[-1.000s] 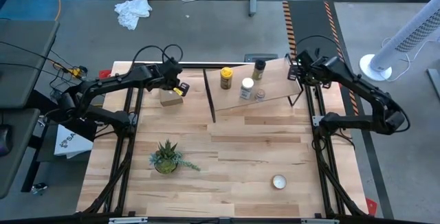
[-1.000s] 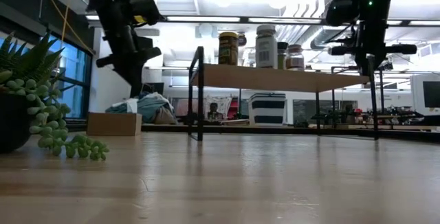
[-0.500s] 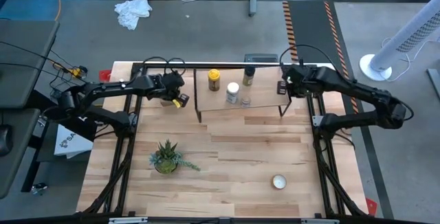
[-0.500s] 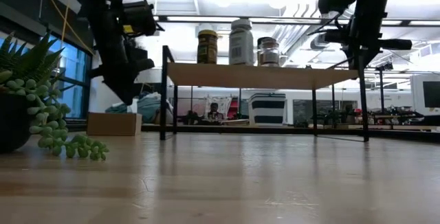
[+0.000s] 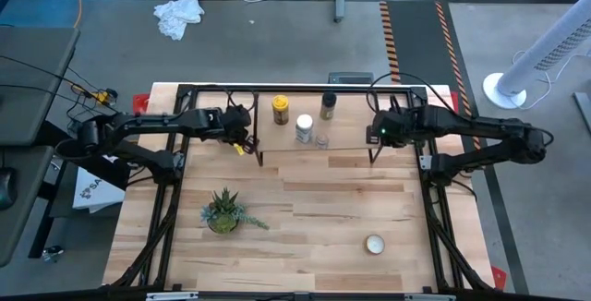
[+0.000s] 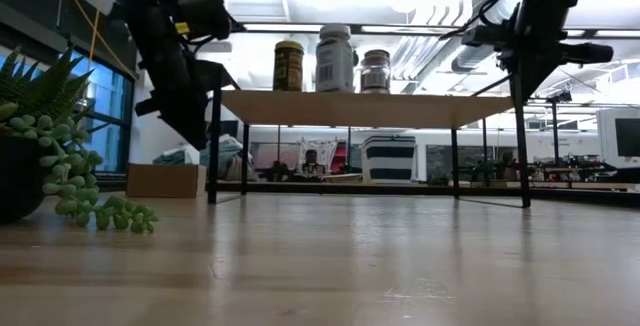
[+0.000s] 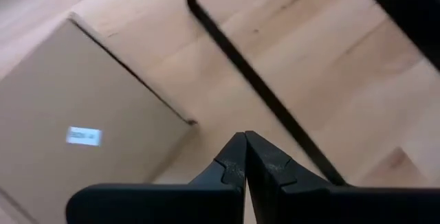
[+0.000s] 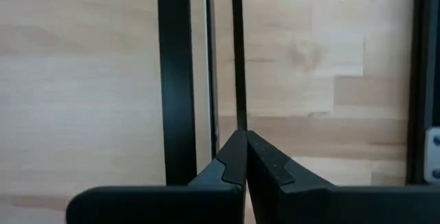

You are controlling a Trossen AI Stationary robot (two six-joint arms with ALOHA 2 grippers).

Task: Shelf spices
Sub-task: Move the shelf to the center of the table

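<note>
The shelf (image 5: 349, 133), a light plank on thin black legs, stands on the far half of the table. On it stand the mustard-yellow jar (image 5: 280, 109), the dark jar (image 5: 327, 105), the white-capped jar (image 5: 304, 129) and the tiny clear jar (image 5: 321, 139). In the low view they stand in a row on the plank (image 6: 400, 109). My right gripper (image 5: 375, 135) is shut at the shelf's right end. My left gripper (image 5: 245, 143) is shut just off the shelf's left end, next to its leg (image 7: 261, 86). My right gripper has a thin black rod (image 8: 238, 107) of the shelf's right-end frame running into the seam between its shut fingertips, coming at it from above. The shelf's legs (image 6: 522, 166) stand on the table. My left gripper lies beside the left-end leg; I cannot tell whether it touches.
A tan cardboard box (image 7: 75, 128) sits just left of the shelf, mostly under my left arm in the high view. A potted plant (image 5: 223, 210) stands near left, and a flat white round tin (image 5: 374, 244) lies near right. Bare tabletop lies between them.
The shelf has slid toward the table's left edge and turned from a slant to square with the table; the jars stayed upright on it. My right gripper went left and nearer with its right end. My left gripper came nearer.
</note>
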